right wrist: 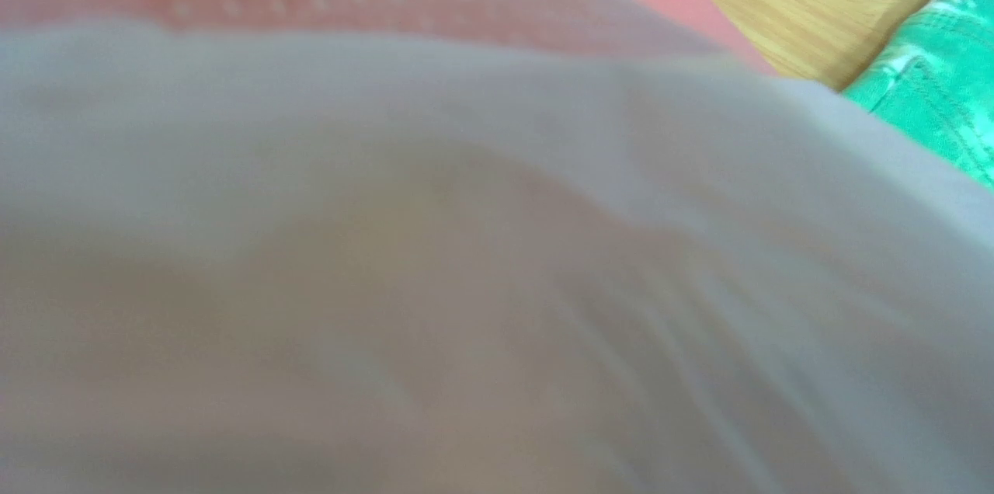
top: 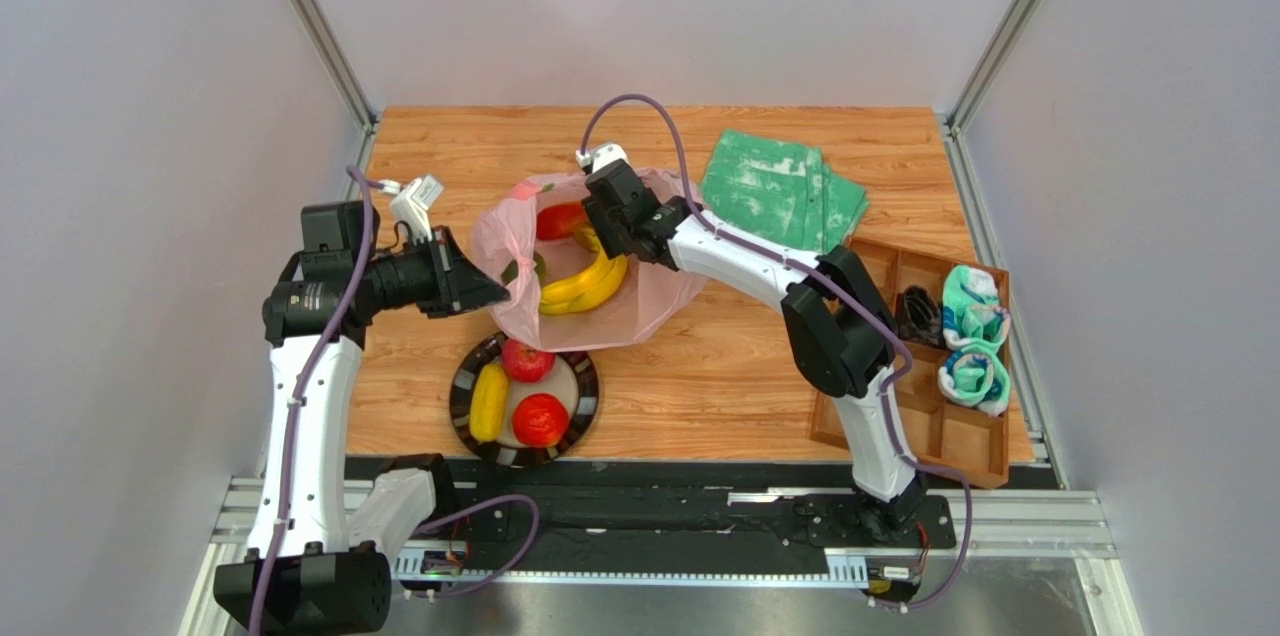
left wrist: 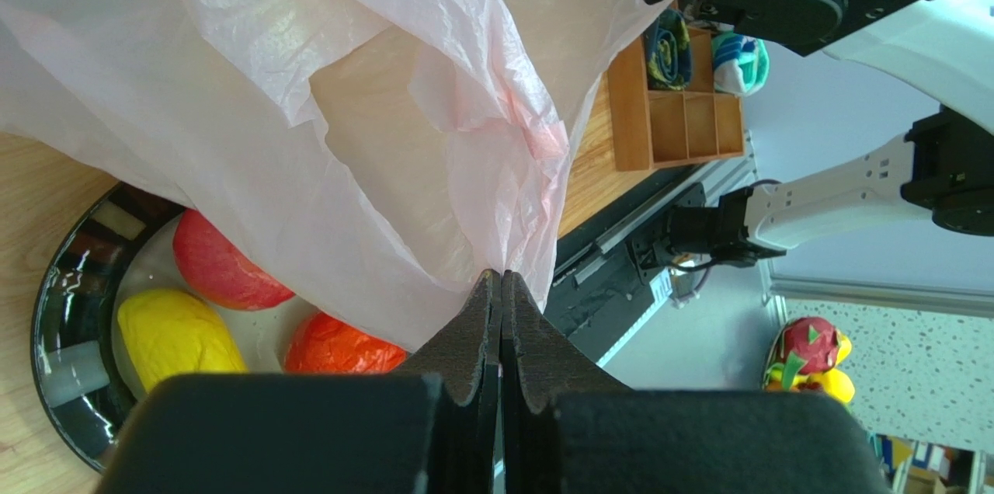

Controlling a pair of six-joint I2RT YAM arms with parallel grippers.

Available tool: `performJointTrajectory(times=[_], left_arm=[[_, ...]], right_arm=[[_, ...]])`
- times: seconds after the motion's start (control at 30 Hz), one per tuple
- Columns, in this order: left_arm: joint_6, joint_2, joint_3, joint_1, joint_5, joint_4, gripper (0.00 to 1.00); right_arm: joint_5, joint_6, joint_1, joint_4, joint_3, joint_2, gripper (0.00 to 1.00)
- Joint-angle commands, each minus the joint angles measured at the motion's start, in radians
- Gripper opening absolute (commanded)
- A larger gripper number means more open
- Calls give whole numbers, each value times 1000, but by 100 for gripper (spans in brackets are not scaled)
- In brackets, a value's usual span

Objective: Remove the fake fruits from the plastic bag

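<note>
Left end effector [left wrist: 502, 280]: fingers pressed together, pinching a fold of the bag's rim and holding it up off the bench [top: 751, 366].
Plastic bag [top: 664, 300]: thin pink film lying mid-bench, with its mouth drawn toward the left arm; it is crinkled, slack and partly see-through.
Fruits inside: yellow bananas [top: 586, 285] and a long red fruit [top: 559, 221] show in the open mouth. A dark shape beside the bananas is too small to name.
Plate [top: 466, 366]: dark, just on the near side of the bag, carrying 3 fruits: an apple [top: 526, 360], a long yellow fruit and an orange [top: 540, 419].
Right end effector [top: 613, 216]: reaching into the bag's mouth from the right side, near the red fruit. Its own camera shows only blurred film, so whether it is spread or closed cannot be told.
Handling: the fruits look light, hard and glossy, so probably slippery and prone to rolling. The film is flimsy and likely to cling or collapse over them.
Where to hold: bananas across the middle of the bunch; round fruits across the widest part.
</note>
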Motion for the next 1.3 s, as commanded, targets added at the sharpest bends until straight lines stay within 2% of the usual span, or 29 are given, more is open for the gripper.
performJointTrajectory(times=[0.0,0.37,0.6,0.73,0.77,0.83,0.87,0.9,0.93,1.03,1.07,1.1,1.13,1.17,1.23,1.27], left_arm=[[-7,-22,-2,8,-3,20,0],[-14,-34,-25,25,-12,35,0],[-8,-39,-19,44,-31,14,0],[-5,-33,-14,56,-35,8,0],[-5,-30,-14,56,-35,8,0],[-5,-30,-15,59,-42,8,0],[-5,-30,-17,61,-43,8,0],[-5,-28,-17,61,-43,11,0],[-5,-28,-19,62,-43,11,0],[-7,-33,-22,64,-43,14,0],[-8,-34,-23,62,-45,15,0],[-10,-36,-25,62,-43,18,0],[-11,-36,-26,62,-43,20,0],[-11,-36,-26,62,-43,20,0],[-8,-34,-23,62,-42,20,0],[-10,-34,-22,62,-43,20,0]], right_arm=[[-11,31,1,10,34,26,52],[-91,132,6,1,31,44,57],[-313,193,-1,-33,-18,49,56],[-468,189,-10,-16,-18,64,37],[-488,176,-11,-9,-9,65,25],[-518,161,-14,7,6,70,15],[-502,153,-16,7,12,68,3],[-476,132,-16,7,18,62,0],[-414,114,-16,1,19,46,0],[-354,78,-31,2,-7,-29,0],[-357,102,-48,1,-14,-49,1],[-366,185,-57,-7,-24,-66,5],[-413,230,-68,-19,-29,-100,15],[-448,270,-76,-19,-35,-112,39],[-531,366,-74,-6,-49,-131,51],[-536,417,-65,-4,-52,-136,61]])
